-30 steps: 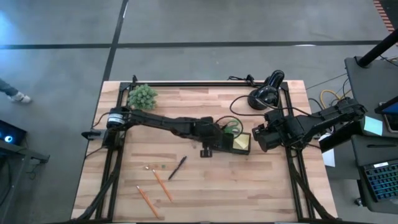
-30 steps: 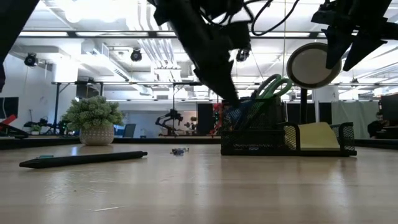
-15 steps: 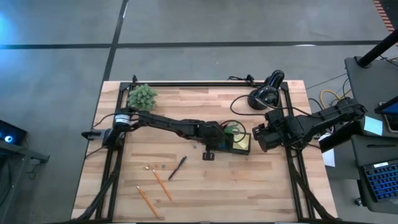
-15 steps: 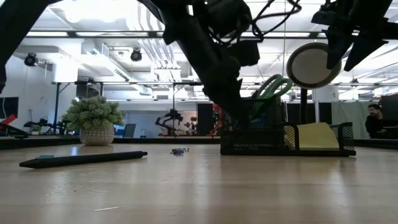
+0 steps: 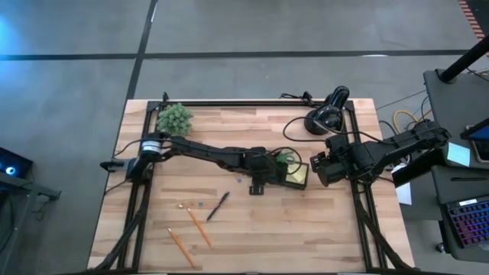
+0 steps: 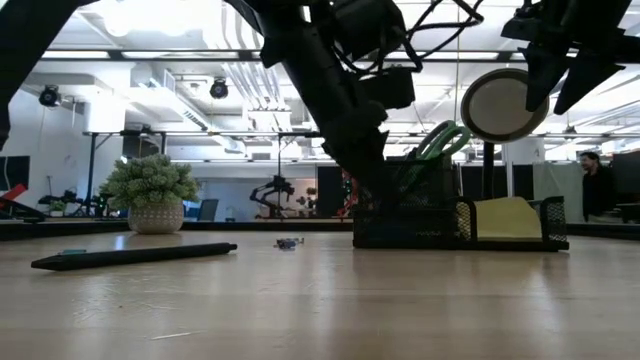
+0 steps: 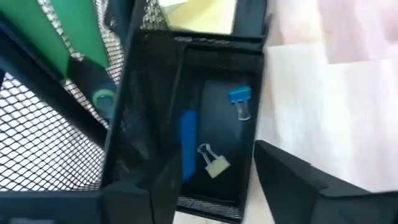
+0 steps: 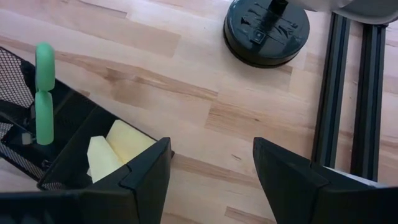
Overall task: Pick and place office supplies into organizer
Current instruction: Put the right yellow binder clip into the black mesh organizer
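Observation:
The black mesh organizer (image 5: 293, 174) stands right of the table's middle. Green-handled scissors (image 5: 286, 159) stick up out of it, and a yellow sticky-note pad (image 5: 298, 176) stands in its right end. My left gripper (image 7: 214, 158) is open, low over an organizer compartment where a blue clip (image 7: 239, 99), a blue piece (image 7: 188, 146) and a pale clip (image 7: 212, 163) lie. My right gripper (image 8: 211, 180) hangs open just right of the organizer. A dark pen (image 5: 218, 206) and two orange pencils (image 5: 200, 227) lie on the table at the near left.
A black desk lamp (image 5: 328, 111) stands at the far right, its round base (image 8: 266, 28) beyond my right gripper. A green plant (image 5: 176, 118) sits at the far left corner. Small bits (image 5: 189, 205) lie beside the pencils. Bare wood lies near the front edge.
My left gripper has gone down toward the organizer and slightly toward the table's right edge, and is still moving.

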